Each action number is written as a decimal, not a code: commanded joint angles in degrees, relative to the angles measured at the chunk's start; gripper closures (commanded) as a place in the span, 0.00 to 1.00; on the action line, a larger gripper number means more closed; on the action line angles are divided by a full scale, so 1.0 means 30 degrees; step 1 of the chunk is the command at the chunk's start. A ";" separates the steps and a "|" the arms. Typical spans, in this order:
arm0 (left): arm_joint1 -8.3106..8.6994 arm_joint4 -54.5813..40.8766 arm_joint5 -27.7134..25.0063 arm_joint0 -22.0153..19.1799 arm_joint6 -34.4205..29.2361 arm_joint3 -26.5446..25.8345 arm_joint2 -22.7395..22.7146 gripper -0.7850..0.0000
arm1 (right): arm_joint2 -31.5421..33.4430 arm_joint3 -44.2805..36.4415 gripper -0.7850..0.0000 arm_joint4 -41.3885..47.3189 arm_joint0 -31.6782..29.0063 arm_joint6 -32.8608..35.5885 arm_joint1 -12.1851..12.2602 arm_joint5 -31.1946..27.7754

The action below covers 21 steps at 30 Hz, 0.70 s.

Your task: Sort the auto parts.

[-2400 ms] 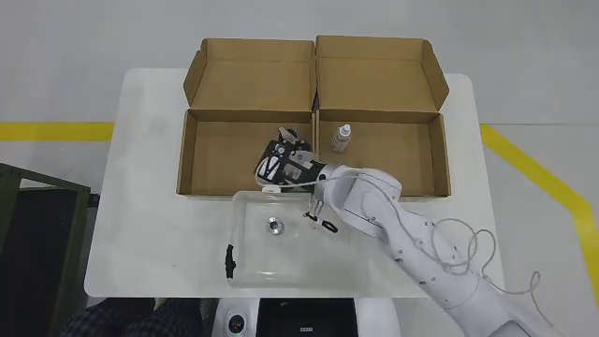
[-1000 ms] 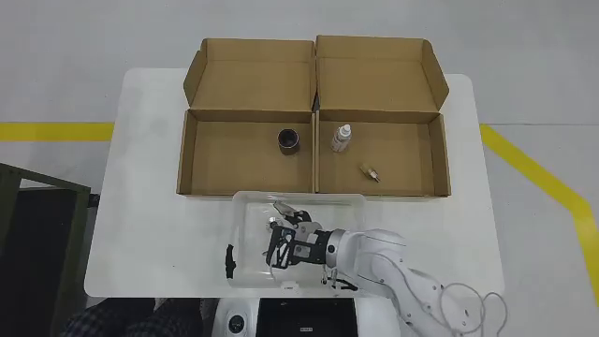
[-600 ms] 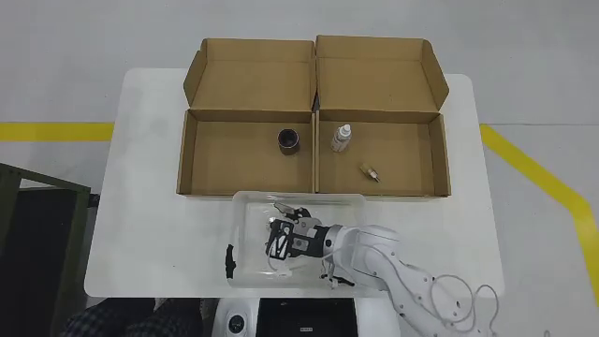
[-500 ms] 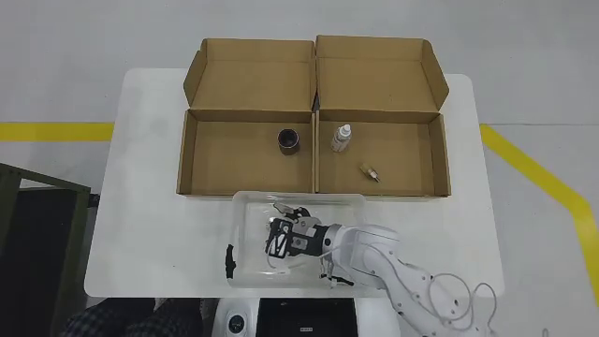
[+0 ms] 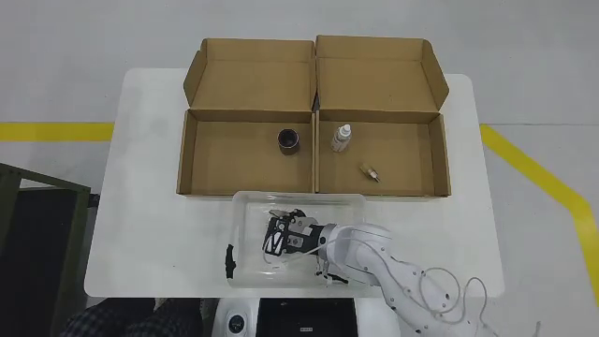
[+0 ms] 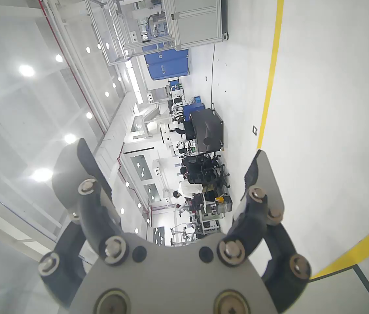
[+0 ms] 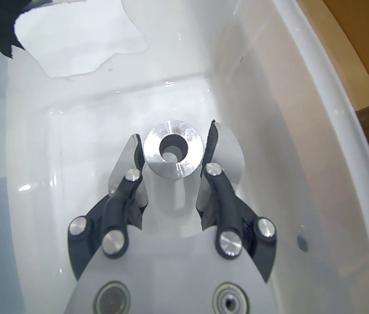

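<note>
Right arm is back from the left box and down in the clear bin; over the last half second the right gripper edges slightly toward the bin's left end. The black cylinder it carried 2.4 s ago now sits in the left box, upright, near the wall shared with the right box. One part sorted, next pick under way.

Target now: silver metal ring, flat on the bin floor, bore facing up. The right gripper's fingers stand one on each side of it, parted about the ring's width, pads right at its rim. Ring is not lifted. Judgement: pre-grasp, and closing is the next call. The rim is smooth and round, so it could slip or spin out if the pads land off-centre.

Right box holds a small bottle upright and a small fastener lying well apart from it. Which box the ring belongs in can't be told from here.

Left gripper is up off the table, fingers wide, empty, pointing out at the room.

Both boxes are just behind the bin on the white table.
</note>
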 commanded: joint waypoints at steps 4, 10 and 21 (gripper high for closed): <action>0.0000 0.0001 0.0000 0.0000 0.0000 0.0000 0.0000 0.00 | 0.0055 -0.0012 0.97 0.0125 -0.0023 -0.0112 -0.0007 -0.0146; 0.0000 0.0001 0.0000 0.0000 0.0000 0.0000 0.0000 0.00 | 0.0355 -0.0530 1.00 0.0678 -0.0271 -0.0332 0.0065 -0.0587; 0.0000 0.0001 0.0000 0.0000 0.0000 0.0000 0.0000 0.00 | 0.2330 -0.2829 1.00 0.2974 -0.1665 -0.0951 0.0591 -0.1960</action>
